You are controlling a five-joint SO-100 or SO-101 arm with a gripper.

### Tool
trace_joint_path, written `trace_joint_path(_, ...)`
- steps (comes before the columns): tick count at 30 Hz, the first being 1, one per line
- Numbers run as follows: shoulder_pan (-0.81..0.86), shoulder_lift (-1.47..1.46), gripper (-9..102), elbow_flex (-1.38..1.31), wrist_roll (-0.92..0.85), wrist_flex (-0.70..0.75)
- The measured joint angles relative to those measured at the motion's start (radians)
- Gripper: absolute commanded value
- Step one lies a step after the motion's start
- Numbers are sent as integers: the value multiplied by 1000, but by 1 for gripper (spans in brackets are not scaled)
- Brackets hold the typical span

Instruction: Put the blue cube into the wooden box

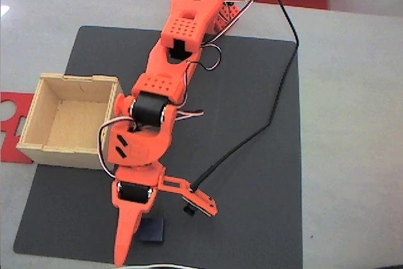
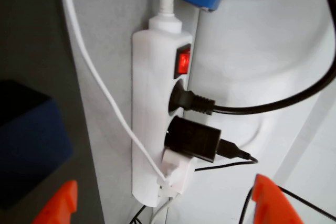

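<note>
The end effector (image 1: 165, 234) is spread wide and holds nothing. In the fixed view its long fixed finger reaches toward the near edge of the dark mat (image 1: 264, 155), and the wrist camera on its mount angles off to the right. The blue cube (image 1: 152, 230) sits on the mat to the right, close beside the long finger. In the wrist view the cube fills the left edge, with both orange fingertips (image 2: 58, 205) low in the picture.

The likely risk is an off-centre close: the cube lies nearer one finger, so the jaws could push or twist it sideways rather than pinch it square. The loose black cable (image 1: 277, 102) trailing to the wrist camera might also snag.

There is one cube, one wooden box (image 1: 69, 118) at the mat's left edge, one red plate (image 1: 11, 124) left of the box, and one white power strip (image 2: 155, 108) beyond the tabletop (image 1: 352, 124).
</note>
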Motion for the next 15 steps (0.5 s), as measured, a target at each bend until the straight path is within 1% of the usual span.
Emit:
trace_joint_path(5,-12,-41,43,0,-14,-57)
trace_joint_path(9,-14,-49,43,-2,-40,-55)
trace_joint_path(11,-15,-51,43,-2,-43,-29)
trace_joint_path(15,-18,-51,44,-2,-43,78)
